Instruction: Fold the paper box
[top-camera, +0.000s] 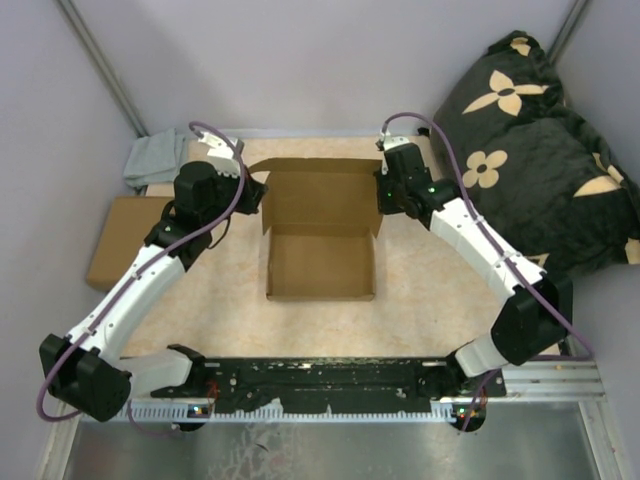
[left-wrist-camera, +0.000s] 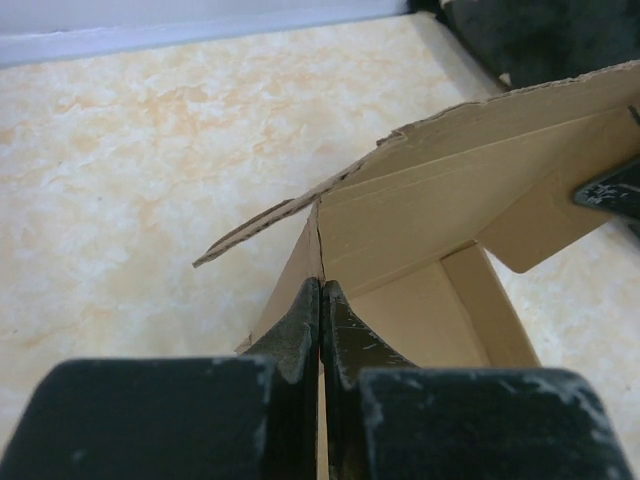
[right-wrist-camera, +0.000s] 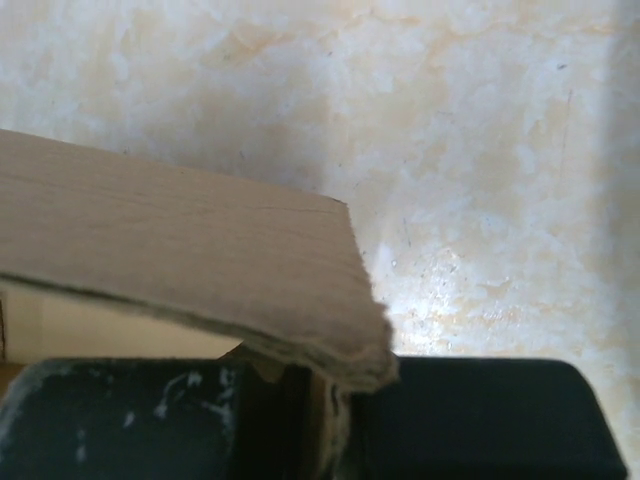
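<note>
Left gripper (left-wrist-camera: 321, 292) is pinching the left wall of the paper box (top-camera: 320, 245) tight; right gripper (top-camera: 384, 196) is clamping its right edge. Half-folded, it is sitting between them on the table (top-camera: 430, 300).

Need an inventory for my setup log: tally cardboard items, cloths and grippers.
Cardboard items: 2 (paper box, plain cardboard box)
Grey cloth: 1
Grippers: 2 (left gripper, right gripper)
Total: 5
</note>
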